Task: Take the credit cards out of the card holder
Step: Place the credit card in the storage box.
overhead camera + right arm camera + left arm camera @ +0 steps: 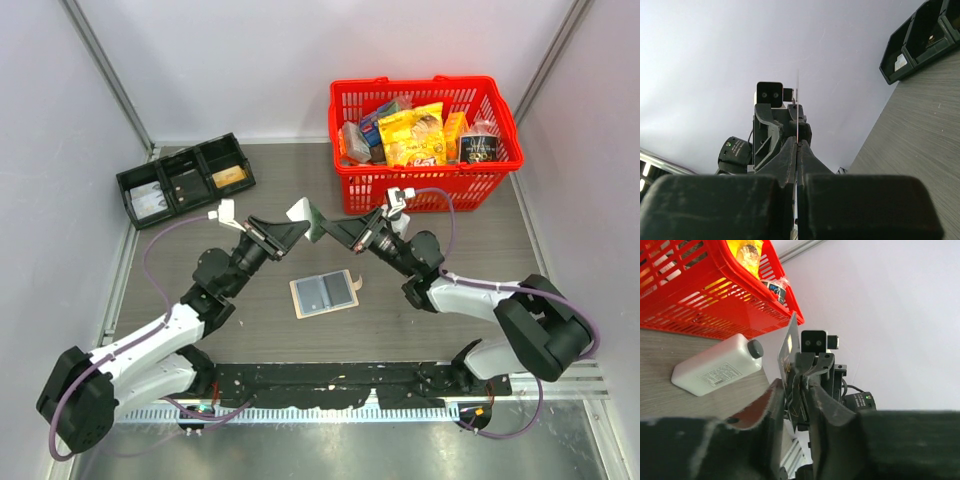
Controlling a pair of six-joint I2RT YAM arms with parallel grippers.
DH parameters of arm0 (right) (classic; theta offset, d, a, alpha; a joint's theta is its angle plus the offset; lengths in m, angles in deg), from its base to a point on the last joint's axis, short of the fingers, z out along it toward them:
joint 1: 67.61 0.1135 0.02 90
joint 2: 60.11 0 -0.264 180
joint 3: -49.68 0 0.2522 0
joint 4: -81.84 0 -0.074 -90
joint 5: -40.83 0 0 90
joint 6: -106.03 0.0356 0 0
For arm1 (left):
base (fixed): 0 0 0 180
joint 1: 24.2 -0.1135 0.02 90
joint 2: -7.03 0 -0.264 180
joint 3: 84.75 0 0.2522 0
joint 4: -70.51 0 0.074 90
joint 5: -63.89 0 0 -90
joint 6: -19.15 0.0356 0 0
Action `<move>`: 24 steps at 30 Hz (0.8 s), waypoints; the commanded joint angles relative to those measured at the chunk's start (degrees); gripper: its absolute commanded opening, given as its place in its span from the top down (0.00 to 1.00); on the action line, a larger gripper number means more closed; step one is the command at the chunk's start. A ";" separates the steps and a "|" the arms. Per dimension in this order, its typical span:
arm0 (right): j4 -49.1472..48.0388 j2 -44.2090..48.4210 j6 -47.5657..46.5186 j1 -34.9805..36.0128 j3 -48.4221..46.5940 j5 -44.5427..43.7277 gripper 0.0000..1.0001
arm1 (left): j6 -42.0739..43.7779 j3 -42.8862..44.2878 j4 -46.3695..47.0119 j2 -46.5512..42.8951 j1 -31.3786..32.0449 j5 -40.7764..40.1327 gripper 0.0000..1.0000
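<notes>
top external view first: the card holder (323, 293) lies open and flat on the grey table (300, 170), at the middle of the frame and below both grippers. we see its blue and grey panels and a small tan tab at its right corner. whether any cards sit inside it we cannot make out.

above it, lifted clear of the table, a credit card (312, 220) stands between the two arms. the right gripper (337, 228) has it pinched: in the right wrist view the jaws are pressed together on the card (797, 100), seen edge-on as a thin line. the left gripper (297, 229) meets the card from the other side. in the left wrist view its jaws stand partly apart, flanking the card (789, 345); we cannot tell whether a pad touches it. the card's print is too oblique to read.

a white bottle (715, 367) lies on its side before the red basket (430, 172); its label print is too small to read. the yellow bag (412, 135) in the basket shows no legible writing. a black tray (190, 207) sits at upper left.
</notes>
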 commanded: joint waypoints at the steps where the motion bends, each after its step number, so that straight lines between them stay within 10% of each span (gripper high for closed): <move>1: -5.71 -1.35 1.60 0.17 0.36 -0.67 0.99 | -0.41 -0.25 6.62 1.48 0.21 -0.80 0.84; 3: -6.59 -1.79 1.52 0.26 0.36 0.03 0.98 | -0.33 -0.17 6.80 1.57 0.21 -1.06 0.99; 10: -5.11 -3.64 3.00 -1.76 0.89 3.01 0.39 | 2.92 -0.78 3.91 -0.27 -0.22 -6.06 1.00; 15: -1.16 -2.42 1.00 -5.10 2.21 6.71 0.23 | 2.67 -1.66 1.27 -1.68 -5.40 -9.58 1.00; 24: 53.39 11.21 -26.77 -5.98 -9.82 2.59 0.16 | 0.91 -1.13 -7.17 -2.91 -19.02 -18.11 1.00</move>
